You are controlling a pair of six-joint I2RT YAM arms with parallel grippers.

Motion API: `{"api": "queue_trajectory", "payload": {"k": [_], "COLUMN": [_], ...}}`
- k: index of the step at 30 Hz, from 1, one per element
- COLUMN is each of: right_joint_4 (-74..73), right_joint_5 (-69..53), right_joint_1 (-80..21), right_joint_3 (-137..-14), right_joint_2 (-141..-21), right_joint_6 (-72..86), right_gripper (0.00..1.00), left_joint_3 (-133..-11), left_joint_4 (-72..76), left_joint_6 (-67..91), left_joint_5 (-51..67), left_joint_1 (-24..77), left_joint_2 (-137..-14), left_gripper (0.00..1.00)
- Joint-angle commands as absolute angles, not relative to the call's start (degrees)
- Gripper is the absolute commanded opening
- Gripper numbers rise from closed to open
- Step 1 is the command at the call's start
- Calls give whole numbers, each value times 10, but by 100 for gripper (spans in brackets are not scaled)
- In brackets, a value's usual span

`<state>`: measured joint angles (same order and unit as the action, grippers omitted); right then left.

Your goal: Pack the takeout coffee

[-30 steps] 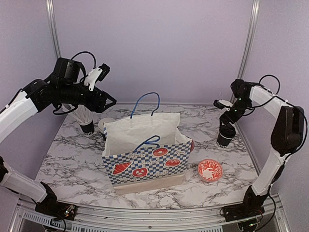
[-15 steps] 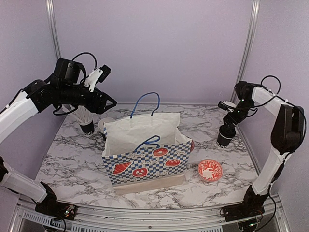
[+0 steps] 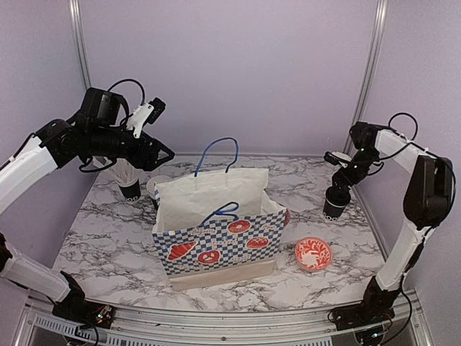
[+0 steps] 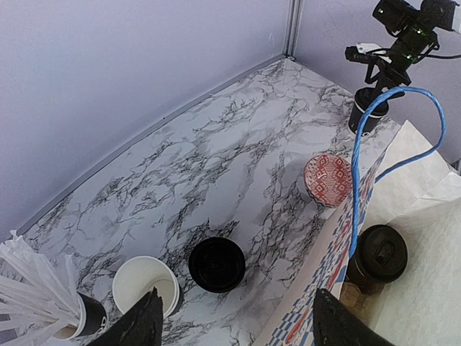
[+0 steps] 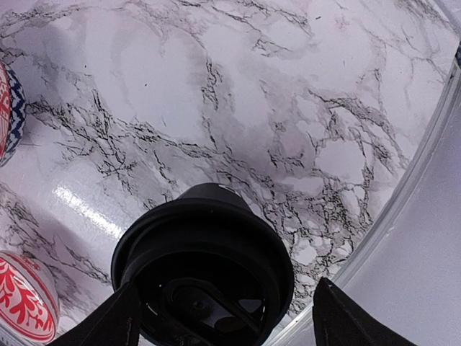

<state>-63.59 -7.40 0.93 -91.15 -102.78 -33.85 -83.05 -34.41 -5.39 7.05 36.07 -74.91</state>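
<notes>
The packing looks about a third done. One capped cup [image 4: 379,254] stands inside the checked paper bag [image 3: 216,241], in the corner under the blue handle.

A second capped cup [image 5: 205,277] stands on the marble surface [image 4: 216,158] near the right-hand wall, well apart from the bag. The right end effector [image 5: 227,324] hangs just over it, jaws wide on either side of the lid, with a gap showing at the right finger, so nothing is gripped.

Behind the bag on the left, an open cup [image 4: 146,285] stands just beside a loose lid [image 4: 217,264]. This cup probably needs capping before it goes in. The left end effector [image 4: 238,324] hovers above that pair, wide and holding nothing.
</notes>
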Motion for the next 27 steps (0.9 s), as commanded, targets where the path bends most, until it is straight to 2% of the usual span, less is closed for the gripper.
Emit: {"api": "queue_trajectory", "payload": {"k": [1,13,21,27], "right_joint_4": [-647,-655,-644,-651], "right_joint_5": [-86,-97,-98,-99], "right_joint_1": [14,15,14,14], "right_joint_3": [-933,-907,-944,-911], "right_joint_2": [-1013,-1026,-993,-995], "right_joint_6": [-328,-338,-332,-341], "right_gripper": [80,83,83,86], "left_joint_3": [-823,-824,-820,-821], "left_joint_4": [-349,-349,-349,-348], "left_joint_6": [-58,-59,-60,-60], "left_joint_5": [77,88,84,87], "left_joint_1": [363,364,364,365], "left_joint_2": [-743,-751,-749,-755], "left_gripper": [72,72,72,72]}}
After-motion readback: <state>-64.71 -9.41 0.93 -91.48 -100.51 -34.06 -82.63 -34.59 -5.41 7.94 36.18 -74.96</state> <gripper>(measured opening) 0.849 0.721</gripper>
